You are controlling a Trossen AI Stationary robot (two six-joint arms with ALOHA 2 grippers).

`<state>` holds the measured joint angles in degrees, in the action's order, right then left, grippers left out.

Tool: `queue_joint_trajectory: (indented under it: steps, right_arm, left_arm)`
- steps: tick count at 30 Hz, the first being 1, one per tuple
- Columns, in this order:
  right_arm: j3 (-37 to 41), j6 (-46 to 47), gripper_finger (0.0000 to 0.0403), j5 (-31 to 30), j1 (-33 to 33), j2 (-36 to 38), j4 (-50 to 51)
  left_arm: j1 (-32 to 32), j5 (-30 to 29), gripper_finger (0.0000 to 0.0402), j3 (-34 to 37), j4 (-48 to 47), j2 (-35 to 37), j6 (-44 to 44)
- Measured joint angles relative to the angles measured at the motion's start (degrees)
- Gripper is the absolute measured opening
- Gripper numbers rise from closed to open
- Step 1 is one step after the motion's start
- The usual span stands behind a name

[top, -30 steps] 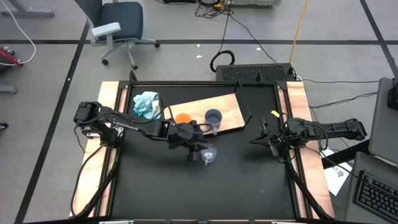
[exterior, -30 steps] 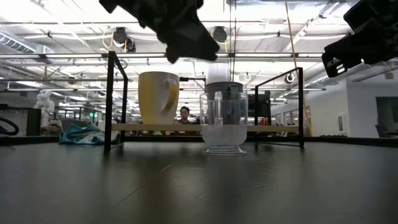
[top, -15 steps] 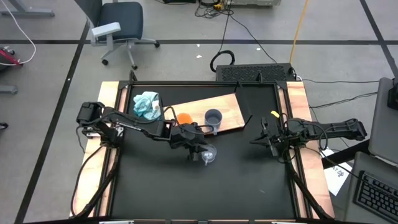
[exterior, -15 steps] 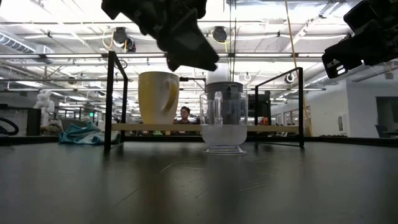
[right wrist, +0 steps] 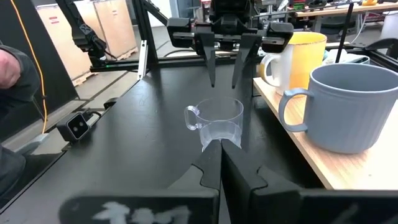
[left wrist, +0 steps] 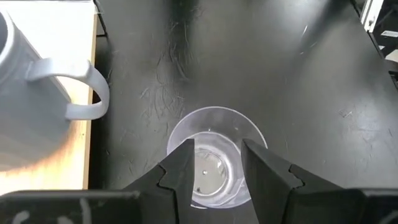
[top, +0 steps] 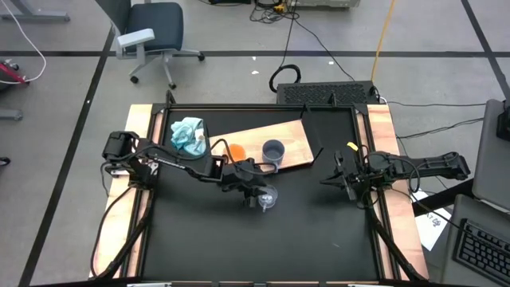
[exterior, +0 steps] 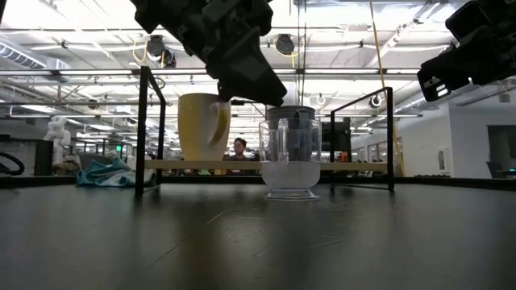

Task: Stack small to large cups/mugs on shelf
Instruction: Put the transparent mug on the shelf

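Observation:
The clear glass cup stands upright on the black tabletop, in front of the light-wood shelf board. The yellow mug and the grey-blue mug stand upright on the board. My left gripper is open and points down just above the glass cup, one finger over each side of its rim; the right wrist view shows its fingertips clear of the cup. My right gripper is shut and empty, raised at the table's right.
A light-blue cloth lies at the far left, beside the board. A black frame stands around the board. Pale wooden rails run along the table's left and right sides. A person shows in the room behind.
My left gripper has come down toward the glass cup, fingers still pointing down. The cup and both mugs have stayed where they were.

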<state>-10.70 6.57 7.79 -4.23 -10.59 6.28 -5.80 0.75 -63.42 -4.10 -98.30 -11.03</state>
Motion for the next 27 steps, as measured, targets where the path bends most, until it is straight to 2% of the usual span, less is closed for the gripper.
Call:
queue_joint_trajectory:
  steps: [16, 27]
  right_arm:
    - [0.0, -0.2, 0.0, 0.0, 0.0, 0.0, 0.0]
    - [0.0, -0.2, 0.0, 0.0, 0.0, 0.0, 0.0]
  left_arm:
    - [-5.1, -0.3, 0.0131, 0.0, 0.9, 0.0, 2.6]
    - [-7.6, -0.3, 0.0132, 0.0, -0.6, 0.0, 10.9]
